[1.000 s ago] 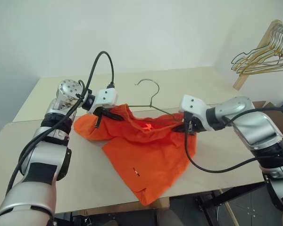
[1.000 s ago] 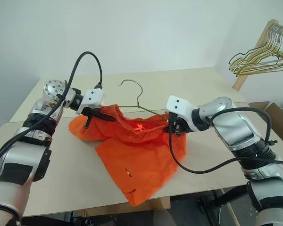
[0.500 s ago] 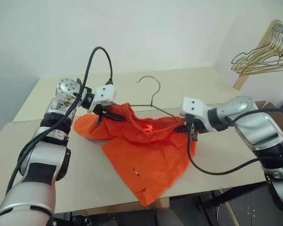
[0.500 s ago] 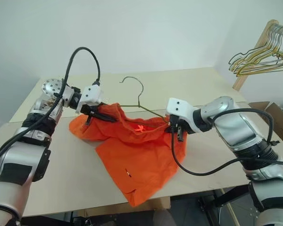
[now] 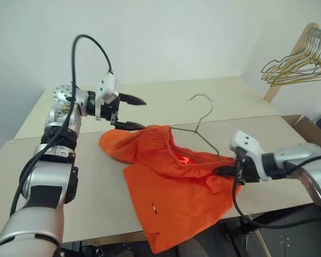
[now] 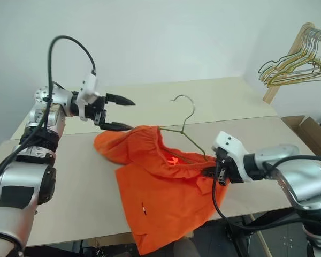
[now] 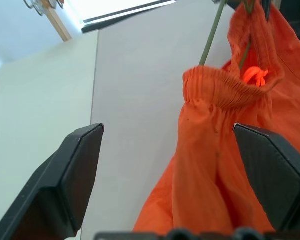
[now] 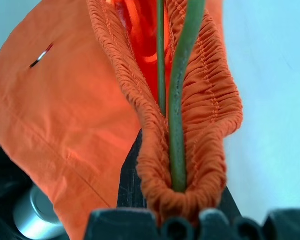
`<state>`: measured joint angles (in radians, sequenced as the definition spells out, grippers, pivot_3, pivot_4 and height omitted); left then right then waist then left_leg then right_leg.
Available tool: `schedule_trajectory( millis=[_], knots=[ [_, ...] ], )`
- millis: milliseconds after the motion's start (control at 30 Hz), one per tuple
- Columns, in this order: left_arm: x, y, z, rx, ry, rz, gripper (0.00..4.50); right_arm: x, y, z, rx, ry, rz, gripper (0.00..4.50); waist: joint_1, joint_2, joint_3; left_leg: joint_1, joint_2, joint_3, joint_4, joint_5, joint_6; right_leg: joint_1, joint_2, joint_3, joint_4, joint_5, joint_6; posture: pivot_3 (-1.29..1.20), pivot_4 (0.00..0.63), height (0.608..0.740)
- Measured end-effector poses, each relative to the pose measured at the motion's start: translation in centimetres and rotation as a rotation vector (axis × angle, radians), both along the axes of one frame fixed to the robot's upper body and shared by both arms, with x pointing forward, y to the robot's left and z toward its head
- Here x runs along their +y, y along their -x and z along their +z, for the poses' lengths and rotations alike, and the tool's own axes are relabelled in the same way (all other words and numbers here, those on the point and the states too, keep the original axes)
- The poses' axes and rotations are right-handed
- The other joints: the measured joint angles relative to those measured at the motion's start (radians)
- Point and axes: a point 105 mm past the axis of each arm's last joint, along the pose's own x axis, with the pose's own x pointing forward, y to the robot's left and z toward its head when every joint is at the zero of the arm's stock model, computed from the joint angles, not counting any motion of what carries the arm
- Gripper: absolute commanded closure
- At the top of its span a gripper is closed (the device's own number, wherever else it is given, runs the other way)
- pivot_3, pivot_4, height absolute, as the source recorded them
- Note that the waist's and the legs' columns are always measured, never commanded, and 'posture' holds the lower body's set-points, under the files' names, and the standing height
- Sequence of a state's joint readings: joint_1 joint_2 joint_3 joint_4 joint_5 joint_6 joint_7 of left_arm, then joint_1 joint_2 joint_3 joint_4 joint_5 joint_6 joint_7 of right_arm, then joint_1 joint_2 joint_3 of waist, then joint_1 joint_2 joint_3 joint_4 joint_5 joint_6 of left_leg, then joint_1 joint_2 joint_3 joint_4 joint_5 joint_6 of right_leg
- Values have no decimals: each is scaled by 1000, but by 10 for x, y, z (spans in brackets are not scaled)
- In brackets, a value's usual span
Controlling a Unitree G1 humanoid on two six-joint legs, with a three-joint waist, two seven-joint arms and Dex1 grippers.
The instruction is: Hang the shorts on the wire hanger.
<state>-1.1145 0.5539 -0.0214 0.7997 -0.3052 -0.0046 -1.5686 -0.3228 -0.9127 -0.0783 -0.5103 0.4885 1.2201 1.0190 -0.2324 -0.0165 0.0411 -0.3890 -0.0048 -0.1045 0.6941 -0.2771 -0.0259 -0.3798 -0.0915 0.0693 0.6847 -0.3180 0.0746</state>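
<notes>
Holding the near-right end of the waistband together with a corner of the wire hanger (image 5: 199, 130), the right gripper (image 5: 228, 171) is pinched fully closed; its wrist view shows the green wire running inside the gathered elastic, right down between the fingers. The left gripper (image 5: 132, 113) stands spread as wide as it goes and carries nothing, hovering just above and left of the far-left end of the waistband. The shorts (image 5: 171, 187) lie on the table (image 5: 91, 176), mid-scene toward the near edge, with a leg hanging over that edge. Risks, as I judge them: only one hanger corner is secured, so the free far-left waistband end could slide along the wire and bunch toward the right gripper; the overhanging leg adds weight that may drag the fabric off if the hanger is lifted now; a pull by the right arm could draw the wire out of the waistband instead of seating it. Orientation: the hanger's hook points to the far side and slightly up, its bar hidden in the cloth. Long axis of the waistband runs from far-left to near-right, legs trailing toward the near edge
</notes>
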Motion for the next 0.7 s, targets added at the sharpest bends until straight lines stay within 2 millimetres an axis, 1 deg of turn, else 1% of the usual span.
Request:
schedule_trajectory(
  millis=[67, 100, 167, 267, 367, 433, 533, 600, 667, 700],
  knots=[
    [-3, 8, 15, 22, 120, -23, 7, -5, 4, -1, 8, -49, -92, 4500, -1, 1, 0, 1, 0, -1, 0, 0, 0, 1, 0, 0, 0, 0, 0, -230, 0, 740],
    [-6, 16, 21, 35, 188, -48, 7, -10, 6, 0, 9, -83, -170, 4500, -1, 1, -1, 1, 1, -1, 0, -1, 1, 2, 0, 0, 0, 0, 0, -236, 1, 740],
    [-14, 29, 25, 56, 275, -87, 7, -24, 9, -3, 24, -119, -306, 4500, 1, 2, -2, 3, 1, -2, 0, -1, 1, 5, 0, 0, 0, 0, 0, -245, 3, 740],
    [-32, 44, 35, 109, 441, -105, 7, -50, 19, -6, 18, -163, -534, 4500, 13, 2, -3, 6, 0, -3, 0, -1, 1, 10, 0, 0, -3, 0, 0, -286, 8, 740],
    [-47, 59, 42, 136, 518, -122, 7, -70, 25, -4, -29, -206, -685, 4500, 12, 8, -7, 6, 0, -2, 0, -1, 1, 11, -1, 2, -5, 0, 0, -318, 5, 740],
    [-59, 68, 42, 163, 546, -143, 7, -85, 27, 0, -74, -237, -785, 4500, 4, 14, -12, 8, -1, -1, 0, -1, 2, 13, -1, 3, -5, 0, 0, -339, 1, 740],
    [-69, 73, 41, 197, 553, -155, 7, -110, 31, 7, -135, -252, -937, 4500, -13, 19, -15, 14, -1, 2, -1, -1, 2, 20, 0, 4, -6, 0, 0, -352, 0, 740],
    [-71, 71, 41, 209, 553, -152, 7, -128, 33, 12, -164, -256, -1035, 4500, -27, 20, -14, 21, -1, 4, -1, -1, 2, 29, 0, 4, -8, -1, 0, -365, 0, 740],
    [-72, 66, 44, 217, 555, -147, 7, -145, 32, 18, -189, -264, -1116, 4500, -40, 20, -14, 23, -2, 9, 0, -1, 1, 31, 0, 5, -9, 1, 1, -371, 0, 740],
    [-73, 65, 46, 216, 555, -147, 7, -152, 32, 22, -206, -265, -1152, 4500, -48, 20, -14, 25, -3, 10, -1, -1, 2, 35, 0, 5, -10, 1, 1, -372, 0, 740]
  ],
)
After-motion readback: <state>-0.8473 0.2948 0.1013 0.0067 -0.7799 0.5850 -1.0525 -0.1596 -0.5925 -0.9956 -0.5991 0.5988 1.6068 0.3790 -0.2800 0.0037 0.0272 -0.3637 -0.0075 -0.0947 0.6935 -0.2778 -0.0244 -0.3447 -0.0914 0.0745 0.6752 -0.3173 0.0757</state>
